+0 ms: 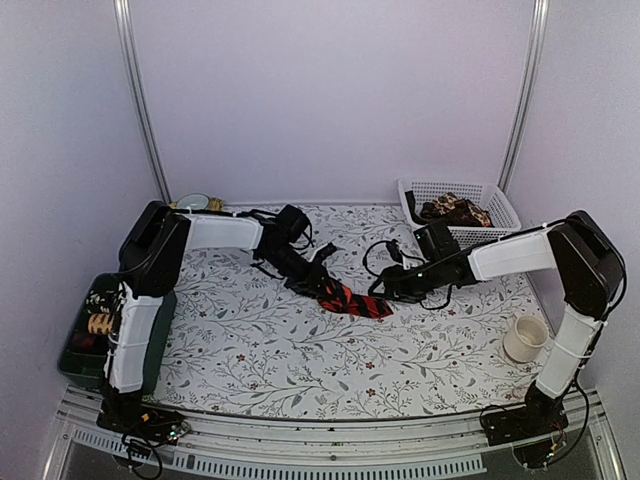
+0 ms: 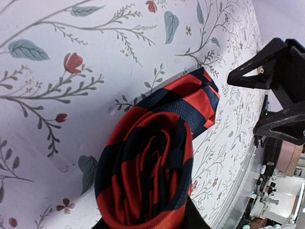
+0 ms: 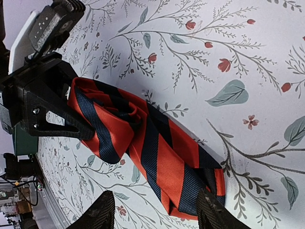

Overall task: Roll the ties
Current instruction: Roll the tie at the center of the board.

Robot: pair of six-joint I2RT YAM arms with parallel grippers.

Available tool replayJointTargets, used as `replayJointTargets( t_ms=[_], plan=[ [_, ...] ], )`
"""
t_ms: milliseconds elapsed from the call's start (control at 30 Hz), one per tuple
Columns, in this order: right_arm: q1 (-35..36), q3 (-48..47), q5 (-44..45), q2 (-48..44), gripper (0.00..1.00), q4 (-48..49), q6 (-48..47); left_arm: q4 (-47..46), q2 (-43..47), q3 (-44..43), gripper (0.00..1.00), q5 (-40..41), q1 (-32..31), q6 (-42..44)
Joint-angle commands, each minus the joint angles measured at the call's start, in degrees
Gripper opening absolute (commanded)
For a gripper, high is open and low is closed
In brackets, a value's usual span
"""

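While my left gripper (image 1: pixel 316 272) is clenched on the rolled end of the red and dark striped tie (image 1: pixel 357 302), which lies on the flowered table (image 1: pixel 250 345) at the centre of the overhead view, my right gripper (image 3: pixel 159 213) stands released. Its two fingers (image 3: pixel 102 212) sit at the bottom edge of the right wrist view, one on each side of the flat tail and, as far as I can see, not touching it. The coil (image 2: pixel 145 176) fills the lower centre of the left wrist view. Its layers look loose and a little lopsided, and the unrolled tail (image 2: pixel 190 98) runs off toward the upper right. I judge the roll well along, with a short stretch left to wind in. To do that well I should hold the coil firmly without crushing it and turn it along the tail's own line so the edges stack evenly. My right fingers should pin the tail flat and taut so no slack gets folded in. The cloth looks slippery, so if I loosen my left grip early the coil will likely spring open.
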State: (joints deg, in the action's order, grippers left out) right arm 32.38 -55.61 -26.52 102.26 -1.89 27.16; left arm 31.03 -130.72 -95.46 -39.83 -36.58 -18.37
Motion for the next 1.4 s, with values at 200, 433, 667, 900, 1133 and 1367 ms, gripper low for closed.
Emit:
replayJointTargets(
  t_ms=[200, 433, 667, 900, 1133, 1367],
  plan=[
    [-0.9, -3.4, -2.1, 8.4, 0.61, 1.4, -0.9, 25.4, -8.0, -16.3, 0.04, 9.5, 2.3, 15.1],
    [-0.9, -7.1, -5.1, 14.3, 0.61, 3.1, -1.5, 27.6, -7.7, -17.7, 0.04, 5.7, 3.2, 19.9],
    [-0.1, -7.8, -9.6, 15.9, 0.53, 2.9, -2.4, 29.7, -6.1, -16.7, 0.00, 2.5, 3.0, 24.3],
    [6.1, -4.0, -15.2, 14.7, 0.45, 4.7, -2.4, 31.1, -3.9, -15.2, 0.00, 3.0, 2.7, 27.4],
    [10.1, 1.4, -11.5, 9.0, 0.40, 3.5, -0.4, 33.4, -3.8, -16.6, 0.00, 15.8, 0.8, 25.9],
    [10.3, 3.7, -1.9, 3.0, 0.39, 1.0, 0.1, 33.6, -4.2, -19.3, 0.00, 31.4, -5.5, 23.3]
  ],
)
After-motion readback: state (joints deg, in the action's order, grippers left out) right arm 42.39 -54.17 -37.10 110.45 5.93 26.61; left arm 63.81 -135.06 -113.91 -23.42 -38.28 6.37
